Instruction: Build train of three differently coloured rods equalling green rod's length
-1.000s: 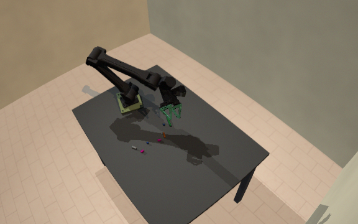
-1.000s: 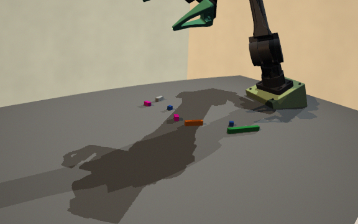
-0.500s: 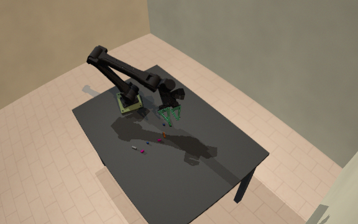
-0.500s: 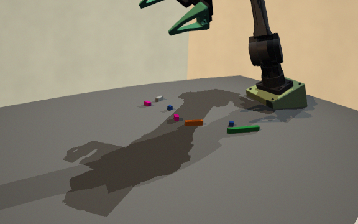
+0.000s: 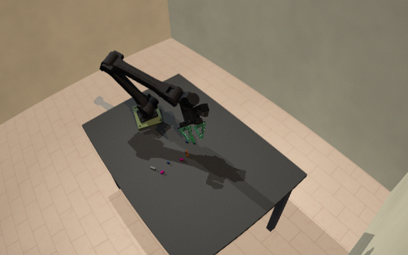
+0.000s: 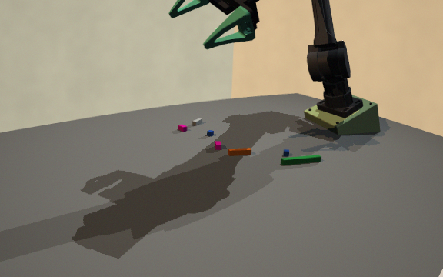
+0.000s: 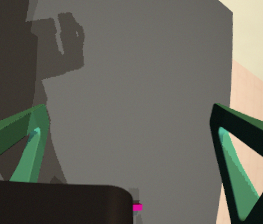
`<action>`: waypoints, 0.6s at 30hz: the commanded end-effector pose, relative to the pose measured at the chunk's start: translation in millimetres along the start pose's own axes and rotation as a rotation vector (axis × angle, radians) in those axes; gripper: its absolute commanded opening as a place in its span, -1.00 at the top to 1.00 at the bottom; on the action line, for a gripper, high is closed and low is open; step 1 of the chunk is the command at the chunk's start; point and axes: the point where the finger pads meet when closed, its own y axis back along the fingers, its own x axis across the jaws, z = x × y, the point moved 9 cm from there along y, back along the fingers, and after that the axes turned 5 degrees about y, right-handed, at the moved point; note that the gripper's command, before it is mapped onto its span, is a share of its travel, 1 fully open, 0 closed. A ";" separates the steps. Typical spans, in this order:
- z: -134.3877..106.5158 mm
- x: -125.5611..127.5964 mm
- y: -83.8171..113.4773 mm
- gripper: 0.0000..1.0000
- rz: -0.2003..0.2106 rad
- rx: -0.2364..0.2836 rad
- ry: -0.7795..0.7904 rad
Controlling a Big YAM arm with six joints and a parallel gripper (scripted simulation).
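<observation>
Gripper (image 5: 195, 140) (image 6: 188, 31) (image 7: 129, 113) hanging wide open above desk (image 5: 232, 209) (image 6: 321, 231) (image 7: 142, 75), gripping nothing; grey rod (image 5: 153, 168) (image 6: 197, 122), lying toward long edge, probably joining orange rod (image 5: 187, 154) (image 6: 240, 151) and blue rod (image 5: 168, 163) (image 6: 210, 133), totalling eight.

Green fingers spread, magenta rod (image 7: 138, 207) below

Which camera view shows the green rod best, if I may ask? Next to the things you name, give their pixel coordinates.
The exterior view: the green rod (image 5: 193, 140) (image 6: 301, 160) lies unobstructed there. From the top, the fingers partly obscure it; the wrist view misses it.

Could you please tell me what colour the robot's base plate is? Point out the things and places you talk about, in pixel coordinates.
Yellowish green (image 5: 140, 125) (image 6: 360, 125); it shows best in the exterior view.
</observation>
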 end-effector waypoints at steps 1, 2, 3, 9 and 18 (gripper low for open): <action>31.2 -24.7 11.7 -1.00 -0.024 -0.068 -0.081; 31.2 -24.7 11.7 -1.00 -0.024 -0.068 -0.081; 31.2 -24.7 11.7 -1.00 -0.024 -0.068 -0.081; 16.5 -28.4 -5.3 -1.00 -0.015 -0.003 -0.142; 22.4 -28.3 2.1 -1.00 -0.012 -0.036 -0.153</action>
